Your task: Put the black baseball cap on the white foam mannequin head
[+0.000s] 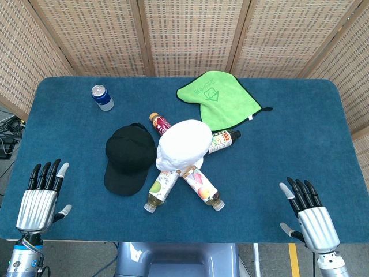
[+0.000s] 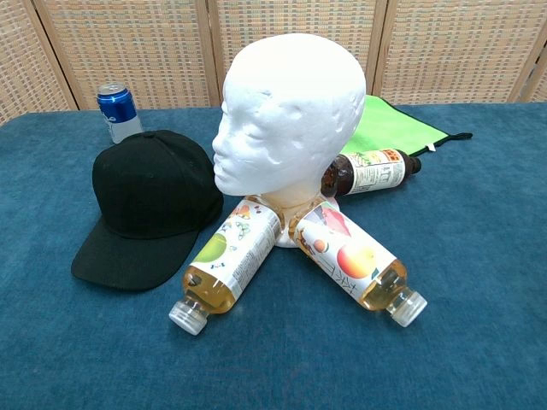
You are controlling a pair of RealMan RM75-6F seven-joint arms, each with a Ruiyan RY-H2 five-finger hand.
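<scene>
cap (image 1: 128, 157) left of head (image 1: 184, 144), brim nearward | left robot hand (image 1: 41, 196) nearer | both spread, right robot hand (image 1: 308, 213) too

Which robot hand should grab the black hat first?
Probably the left hand. The black cap lies on the left side of the mannequin head, nearer that hand. The right hand would have to reach past the head and the bottles.
</scene>
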